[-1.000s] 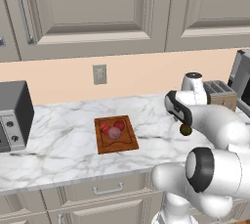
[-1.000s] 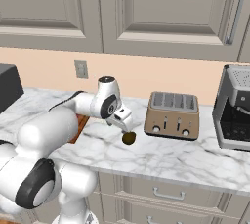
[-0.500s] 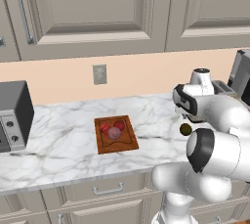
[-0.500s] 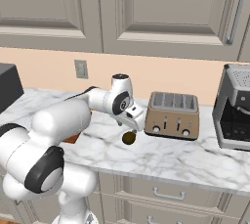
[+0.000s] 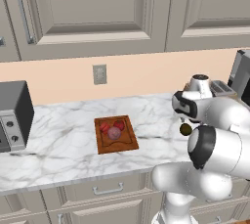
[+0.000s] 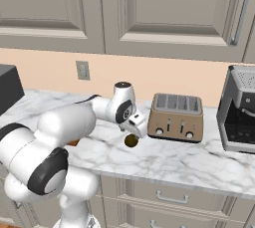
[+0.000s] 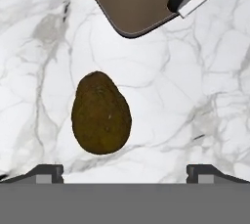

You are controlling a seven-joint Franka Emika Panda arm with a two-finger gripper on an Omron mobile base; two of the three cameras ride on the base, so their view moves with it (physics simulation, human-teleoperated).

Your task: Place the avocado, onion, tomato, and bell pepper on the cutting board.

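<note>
Evidently the marble table carries everything at one working height. Toward its left lies the cutting board, already holding the onion, the tomato and the bell pepper bunched together, so one item is left. Further right, the toaster stands against the far wall. Just in front of it rests the avocado, well apart from the board. Over it hang the jaws, spread wide and empty, not yet lined up for a grasp.

Olive-brown avocado on grey-veined white marble counter.
</note>
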